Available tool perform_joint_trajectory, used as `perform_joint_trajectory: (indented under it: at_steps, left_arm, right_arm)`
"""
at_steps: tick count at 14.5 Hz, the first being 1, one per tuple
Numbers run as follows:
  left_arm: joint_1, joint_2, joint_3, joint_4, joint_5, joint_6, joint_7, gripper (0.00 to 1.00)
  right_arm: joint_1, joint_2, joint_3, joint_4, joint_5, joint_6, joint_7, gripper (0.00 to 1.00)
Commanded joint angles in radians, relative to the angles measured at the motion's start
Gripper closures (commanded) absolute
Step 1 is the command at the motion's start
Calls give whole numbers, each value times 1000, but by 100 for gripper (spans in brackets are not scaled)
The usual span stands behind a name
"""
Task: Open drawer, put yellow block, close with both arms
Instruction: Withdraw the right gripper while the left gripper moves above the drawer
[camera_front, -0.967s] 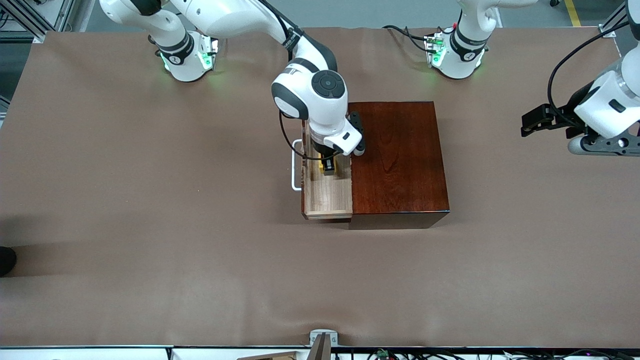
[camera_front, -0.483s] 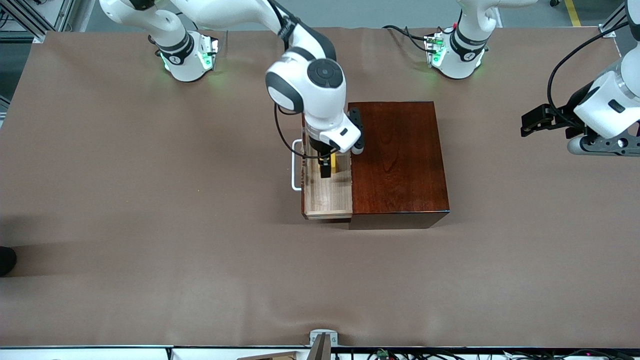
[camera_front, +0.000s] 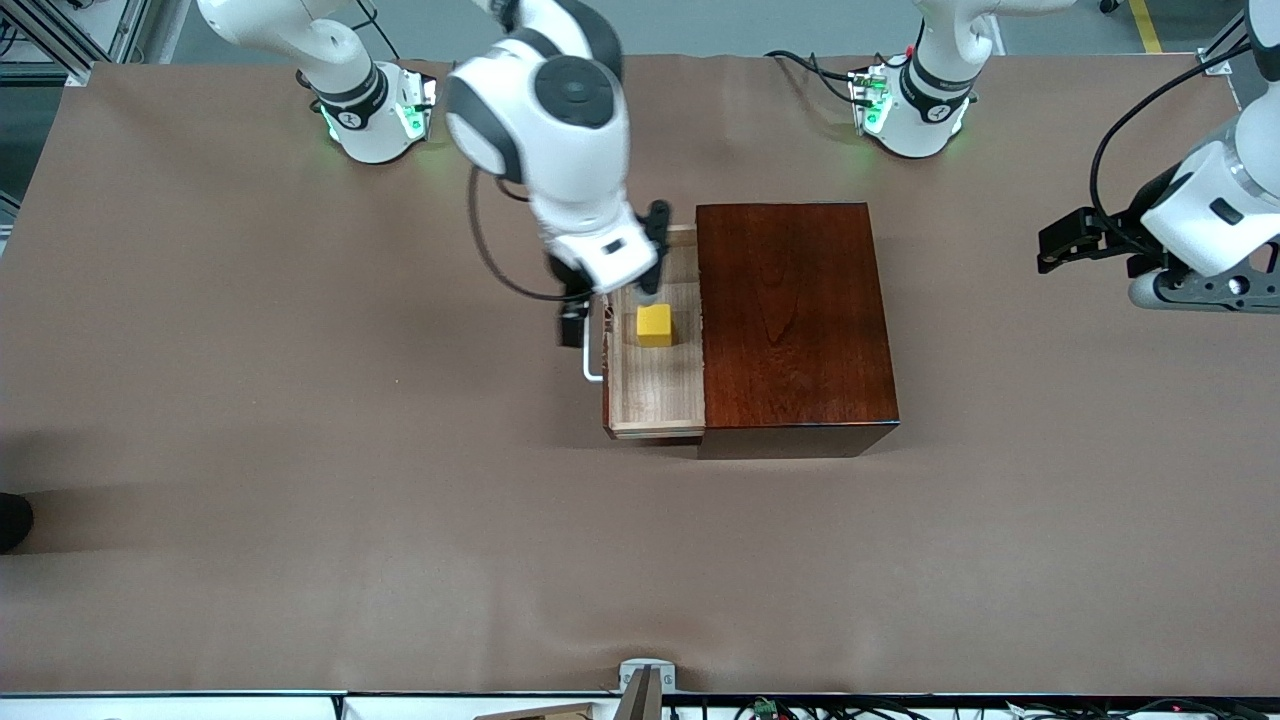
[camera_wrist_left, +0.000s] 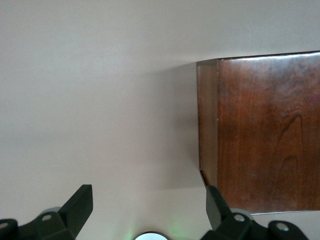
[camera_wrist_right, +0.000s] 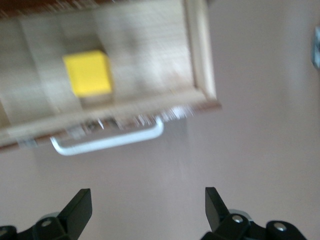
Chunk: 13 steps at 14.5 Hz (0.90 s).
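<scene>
Right gripper (camera_front: 585, 315) lifted off yellow block (camera_front: 655, 325), fingers spread, seemingly above handle (camera_front: 592, 362) | block in open drawer (camera_front: 655, 390) | left gripper (camera_wrist_left: 145, 207) spread, waiting.

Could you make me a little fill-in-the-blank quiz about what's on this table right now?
1. The yellow block lies inside the open ____.
2. The drawer's handle is coloured ____.
3. The right gripper is above the table in front of the drawer, its fingers ____.
4. The left gripper waits, open, toward the left arm's end of the table, beside the dark wooden ____.

Missing words: drawer; white; open; box
</scene>
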Motion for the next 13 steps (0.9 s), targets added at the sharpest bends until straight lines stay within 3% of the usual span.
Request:
perform_joint_trajectory:
  at_steps: [1, 5, 9, 11, 13]
  left_arm:
    - [-7, -17, -72, -11, -55, 8, 8, 0]
    - [-13, 3, -282, -11, -78, 9, -3, 0]
    - [-40, 70, -490, 15, -69, 110, 21, 0]
    - [-100, 151, -541, 59, -64, 181, 88, 0]
    - [-186, 240, -540, 116, -54, 257, 264, 0]
  right_arm:
    - [-132, -93, 15, -38, 40, -49, 14, 0]
    - [-348, -154, 15, -58, 154, -52, 14, 0]
    - [-523, -269, 14, -138, 170, -77, 16, 0]
    - [-555, -332, -24, -179, 170, -78, 20, 0]
    - [-542, -362, -115, -187, 170, -101, 25, 0]
